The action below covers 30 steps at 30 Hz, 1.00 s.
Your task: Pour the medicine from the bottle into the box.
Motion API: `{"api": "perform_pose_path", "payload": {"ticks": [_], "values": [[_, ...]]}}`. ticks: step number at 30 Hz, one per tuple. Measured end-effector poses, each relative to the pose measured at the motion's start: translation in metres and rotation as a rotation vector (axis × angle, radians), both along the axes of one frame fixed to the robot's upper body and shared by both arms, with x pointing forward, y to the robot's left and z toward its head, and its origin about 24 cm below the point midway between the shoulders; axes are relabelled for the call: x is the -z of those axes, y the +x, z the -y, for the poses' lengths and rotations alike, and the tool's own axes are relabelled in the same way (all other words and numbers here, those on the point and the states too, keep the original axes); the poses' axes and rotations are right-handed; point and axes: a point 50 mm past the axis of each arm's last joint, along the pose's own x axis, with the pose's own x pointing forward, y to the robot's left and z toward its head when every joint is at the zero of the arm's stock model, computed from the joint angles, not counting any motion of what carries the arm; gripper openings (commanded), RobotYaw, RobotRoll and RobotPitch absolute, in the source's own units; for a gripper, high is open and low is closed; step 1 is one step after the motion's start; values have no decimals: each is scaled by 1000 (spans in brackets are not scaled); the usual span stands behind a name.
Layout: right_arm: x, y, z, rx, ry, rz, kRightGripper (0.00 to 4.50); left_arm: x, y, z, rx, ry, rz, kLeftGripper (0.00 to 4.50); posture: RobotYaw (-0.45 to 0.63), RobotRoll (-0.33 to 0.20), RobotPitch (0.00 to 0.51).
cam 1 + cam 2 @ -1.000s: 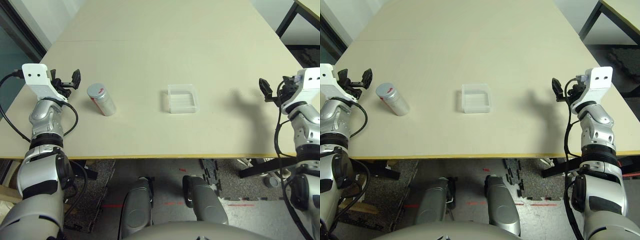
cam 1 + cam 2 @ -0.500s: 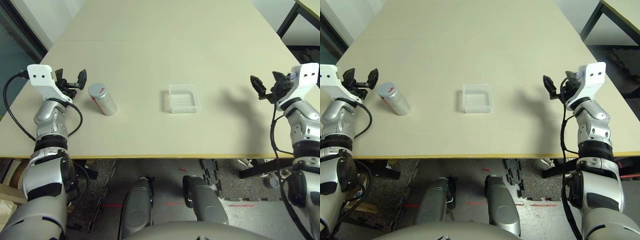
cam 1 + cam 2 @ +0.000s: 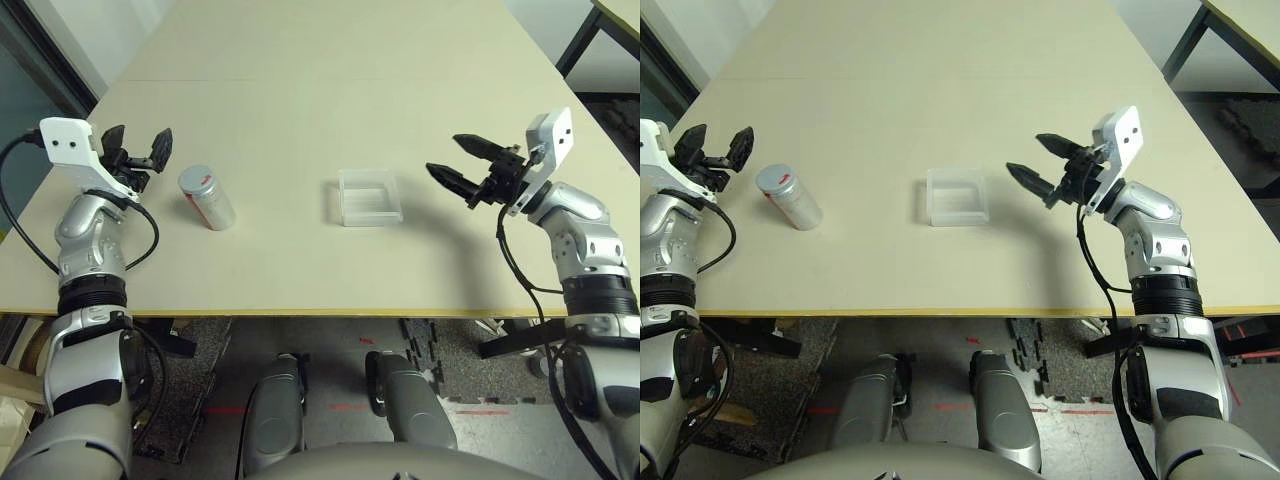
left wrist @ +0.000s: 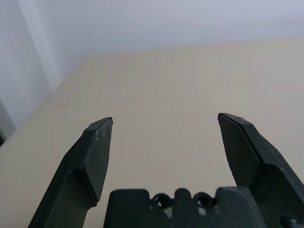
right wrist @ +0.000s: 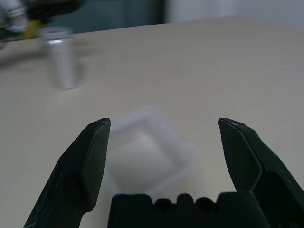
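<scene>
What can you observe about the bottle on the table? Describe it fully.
The bottle is a silvery-grey cylinder with a round grey screw cap marked in red and red markings down its side. It stands upright and closed on the table, between the left gripper and the clear box; no gripper touches it.

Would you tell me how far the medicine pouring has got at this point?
Nothing looks done: the bottle stands capped on the table, and the box sits apart from it. Neither gripper holds anything; the right one is open beside the box. Grasping, uncapping and pouring all seem left.
</scene>
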Motion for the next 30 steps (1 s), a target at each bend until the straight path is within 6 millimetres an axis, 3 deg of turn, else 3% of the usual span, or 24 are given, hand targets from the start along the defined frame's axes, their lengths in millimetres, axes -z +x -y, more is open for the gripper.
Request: {"api": "perform_pose_path", "payload": {"ticks": [6,13,22,30], "values": [[6,-6,-15,-156,-44,-27,4500,-8,-22,-1,46,-16,-10,4444,35,0,174],[14,-7,-24,-215,-79,-39,4500,-20,-57,3,131,-82,10,4444,73,0,179],[15,-1,-31,-264,-92,-28,4500,1,-102,23,249,-74,-115,4444,102,0,180],[14,2,-35,-293,-106,-33,4500,20,-107,34,247,-39,-144,4444,97,0,175]]}}
